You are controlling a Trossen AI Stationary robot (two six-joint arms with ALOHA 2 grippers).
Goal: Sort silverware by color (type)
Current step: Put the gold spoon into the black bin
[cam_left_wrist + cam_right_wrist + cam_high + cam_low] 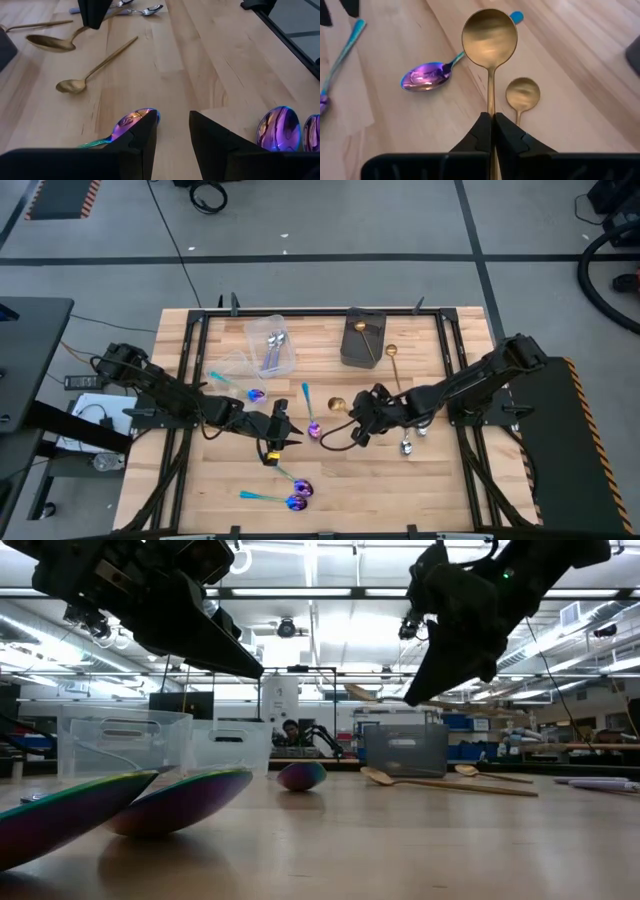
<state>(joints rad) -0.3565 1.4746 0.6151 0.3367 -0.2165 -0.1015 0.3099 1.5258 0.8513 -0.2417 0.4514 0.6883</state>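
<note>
1. Pinching a gold spoon (490, 37) by its handle in the right jaws, fully closed on it, over the middle of the surface (420, 490).
2. Carrying that spoon clear of the wood, bowl pointing forward, above a second gold spoon (522, 94) lying flat beneath it.
3. Hovering the left jaws well above the surface near the middle, left of the right jaws, fingers (215, 145) standing partly apart and gripping nothing.
4. Showing an iridescent spoon (134, 120) just beside one left finger, bowl peeking past it, lying on the wood.
5. Lying near the front edge: a pair of iridescent spoons (300, 490), bowls close together, teal handles pointing left.
6. Resting further back on the left: another iridescent one (257, 394), apart from the rest.
7. Sitting in the clear tub (285, 365) at the back: silver spoons (273, 340) with lilac handles.
8. Lying beside the right arm: two more silver ones (407, 446), close together.
9. Standing at the back, right of the tub: a dark box (355, 345), with a gold handle leaning in it.
</note>
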